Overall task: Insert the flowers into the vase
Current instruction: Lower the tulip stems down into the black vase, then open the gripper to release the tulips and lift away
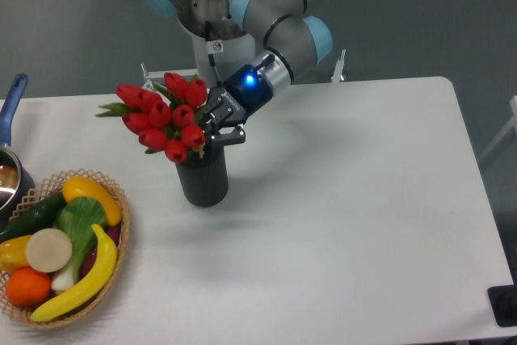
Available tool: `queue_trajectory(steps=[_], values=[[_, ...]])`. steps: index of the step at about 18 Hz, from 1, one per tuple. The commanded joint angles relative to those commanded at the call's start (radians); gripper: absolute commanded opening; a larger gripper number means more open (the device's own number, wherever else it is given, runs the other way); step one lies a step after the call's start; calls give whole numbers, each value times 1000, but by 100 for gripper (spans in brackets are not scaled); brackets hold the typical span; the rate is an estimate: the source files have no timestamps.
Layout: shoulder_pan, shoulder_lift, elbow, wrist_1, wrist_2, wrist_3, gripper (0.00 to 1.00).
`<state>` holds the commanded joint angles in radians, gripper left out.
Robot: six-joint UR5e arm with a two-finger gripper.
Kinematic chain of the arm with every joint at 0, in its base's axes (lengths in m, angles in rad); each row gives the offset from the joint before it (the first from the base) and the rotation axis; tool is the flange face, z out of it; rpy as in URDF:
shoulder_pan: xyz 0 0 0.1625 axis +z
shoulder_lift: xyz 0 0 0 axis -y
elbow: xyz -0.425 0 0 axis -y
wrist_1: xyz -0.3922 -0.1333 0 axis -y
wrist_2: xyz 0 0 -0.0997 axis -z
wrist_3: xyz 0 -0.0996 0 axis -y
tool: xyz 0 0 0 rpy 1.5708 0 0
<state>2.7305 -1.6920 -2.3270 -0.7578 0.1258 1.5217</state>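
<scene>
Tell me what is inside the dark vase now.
The stems of the flowers go down into the vase. The red buds sit just above its mouth and cover it, so the stems and the inside cannot be seen. The hand is right at the rim.

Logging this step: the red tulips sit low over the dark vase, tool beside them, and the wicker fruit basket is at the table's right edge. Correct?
Not quite. The camera view shows the wicker basket at the table's left edge. The tulips are low over the vase, tool beside them.
</scene>
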Motion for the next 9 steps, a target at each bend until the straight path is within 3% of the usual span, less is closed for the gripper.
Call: queue_trajectory(steps=[1,2,5,6,9], values=[[2,-3,0,0,0,0,35],[5,-3,-2,0,0,-2,53],[21,6,-9,0,-2,-9,81],[25,11,-18,0,-3,-9,100],[67,73,-73,0,-5,-3,100]])
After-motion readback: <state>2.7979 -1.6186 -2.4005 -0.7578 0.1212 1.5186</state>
